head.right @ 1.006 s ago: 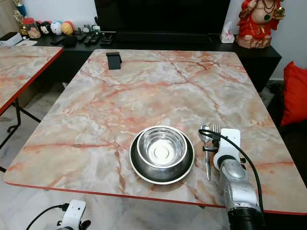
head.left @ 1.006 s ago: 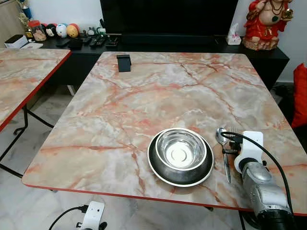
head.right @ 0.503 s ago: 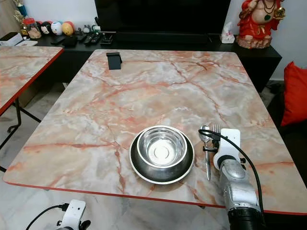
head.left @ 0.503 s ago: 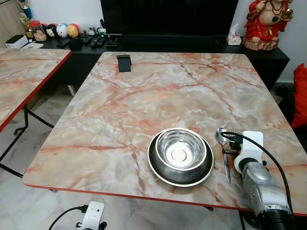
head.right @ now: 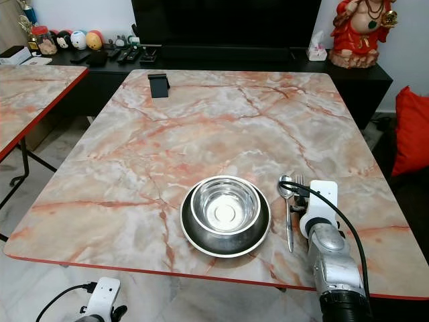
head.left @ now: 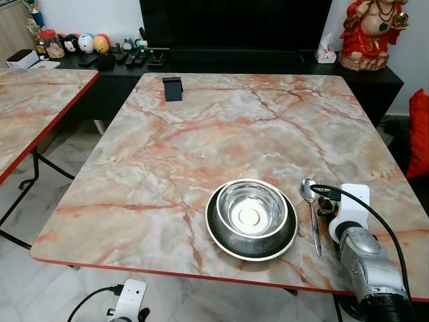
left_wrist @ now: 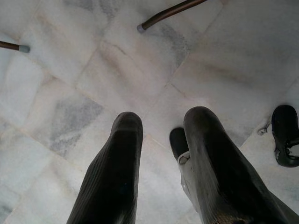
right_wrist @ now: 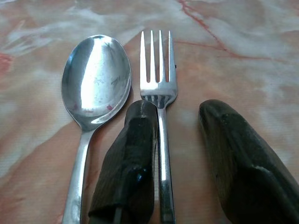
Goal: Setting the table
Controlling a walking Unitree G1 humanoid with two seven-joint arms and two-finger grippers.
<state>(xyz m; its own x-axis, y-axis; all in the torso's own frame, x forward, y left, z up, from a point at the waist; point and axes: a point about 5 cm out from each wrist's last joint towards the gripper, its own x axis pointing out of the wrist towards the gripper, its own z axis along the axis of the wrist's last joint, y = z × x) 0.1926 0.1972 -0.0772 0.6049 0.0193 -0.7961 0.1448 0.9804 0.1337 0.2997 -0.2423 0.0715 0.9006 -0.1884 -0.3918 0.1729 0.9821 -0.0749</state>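
The right end effector [right_wrist: 177,140] rests low on the tabletop [head.left: 221,127] with its fingers spread apart around the fork [right_wrist: 159,84]. A spoon [right_wrist: 93,84] lies just beside the fork, right of the bowl [head.left: 252,209] on its plate [head.left: 228,241]. The left end effector [left_wrist: 161,154], fingers parted and empty, hangs over the floor [left_wrist: 93,70].

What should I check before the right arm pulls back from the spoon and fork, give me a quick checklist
1. Right gripper fingers open, a gap between them: ok.
2. Fork free of the fingers: not ok, its handle lies against one finger, between the two.
3. Spoon lying flat beside the fork on the table, bowl end the same way as the tines: ok.
4. Cutlery placed right of the bowl, which sits in the plate: ok.
5. Spoon clear of the plate rim: ok, a gap shows between them.
6. Left gripper hangs idle over the floor, out of the way: ok.
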